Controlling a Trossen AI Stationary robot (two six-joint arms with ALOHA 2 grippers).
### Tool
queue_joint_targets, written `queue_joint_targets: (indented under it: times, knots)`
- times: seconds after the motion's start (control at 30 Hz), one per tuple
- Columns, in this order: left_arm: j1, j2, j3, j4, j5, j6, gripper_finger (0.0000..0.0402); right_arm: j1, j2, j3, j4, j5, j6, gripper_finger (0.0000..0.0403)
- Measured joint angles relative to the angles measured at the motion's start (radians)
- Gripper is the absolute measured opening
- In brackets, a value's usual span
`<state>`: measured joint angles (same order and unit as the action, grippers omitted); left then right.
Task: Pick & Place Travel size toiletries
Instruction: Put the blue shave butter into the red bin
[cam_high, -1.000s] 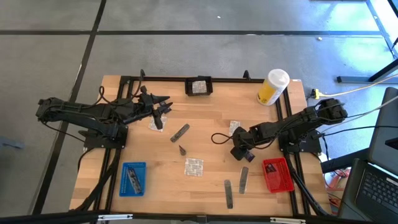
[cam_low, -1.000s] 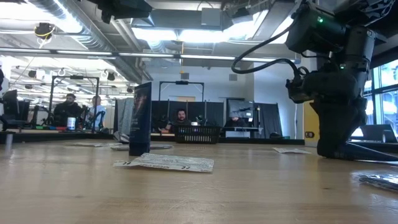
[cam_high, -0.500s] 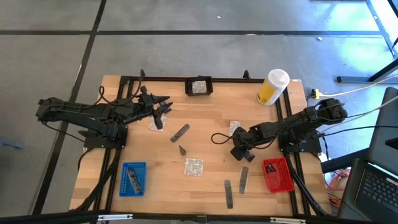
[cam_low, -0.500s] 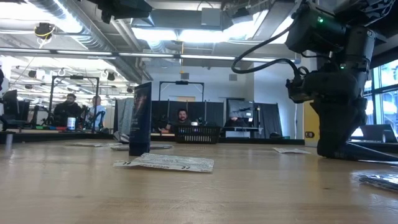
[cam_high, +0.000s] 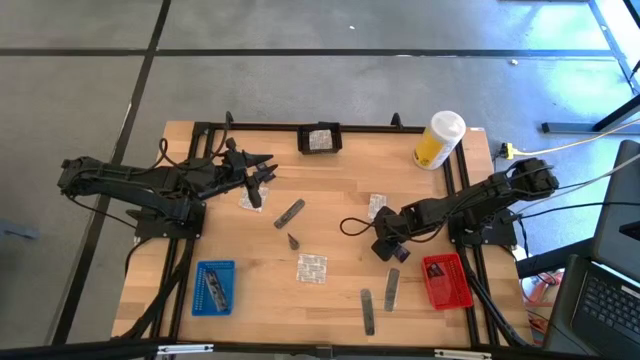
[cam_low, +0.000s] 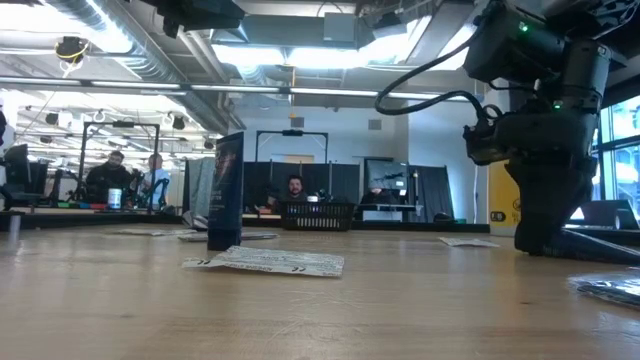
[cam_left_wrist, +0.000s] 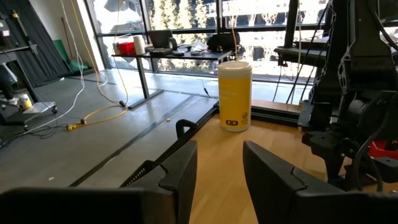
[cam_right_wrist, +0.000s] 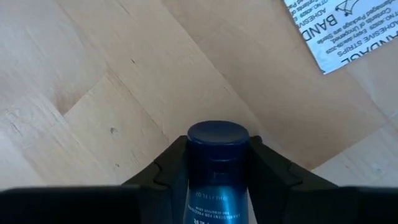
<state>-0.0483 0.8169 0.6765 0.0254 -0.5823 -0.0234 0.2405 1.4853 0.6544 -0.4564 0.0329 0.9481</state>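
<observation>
From above, the right gripper (cam_high: 389, 250) hangs at table centre's 3 o'clock, beside a foil sachet (cam_high: 377, 205); its wrist view shows it clamped around a smooth, stiff, probably light dark tube (cam_right_wrist: 217, 174), gripped at its cap end; the left gripper (cam_left_wrist: 217, 180) waits, fingers apart.

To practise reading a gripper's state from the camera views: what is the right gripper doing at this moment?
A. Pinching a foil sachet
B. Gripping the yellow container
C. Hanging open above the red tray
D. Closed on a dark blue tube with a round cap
D: the right wrist view shows the right gripper closed on either side of a dark blue tube above the wooden table.
</observation>
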Motion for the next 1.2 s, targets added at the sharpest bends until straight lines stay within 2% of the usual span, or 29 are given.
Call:
queue_joint_targets:
  times: [0.2, 0.5, 0.73, 1.03, 1.2]
  knots:
    - [0.000, 0.000, 0.000, 0.000, 0.000, 0.000, 0.0125, 0.000, 0.000, 0.000, 0.000, -0.007, 0.009, 0.0160]
    - [0.000, 0.000, 0.000, 0.000, 0.000, 0.000, 0.0124, 0.000, 0.000, 0.000, 0.006, -0.025, 0.008, 0.0123]
    - [0.000, 0.000, 0.000, 0.000, 0.000, 0.000, 0.0123, 0.000, 0.000, 0.000, 0.007, -0.030, 0.010, 0.0156]
    - [0.000, 0.000, 0.000, 0.000, 0.000, 0.000, 0.0123, 0.002, 0.000, 0.000, 0.025, -0.025, 0.010, 0.0126]
    - [0.000, 0.000, 0.000, 0.000, 0.000, 0.000, 0.0125, 0.002, 0.000, 0.000, 0.039, -0.022, 0.003, 0.0160]
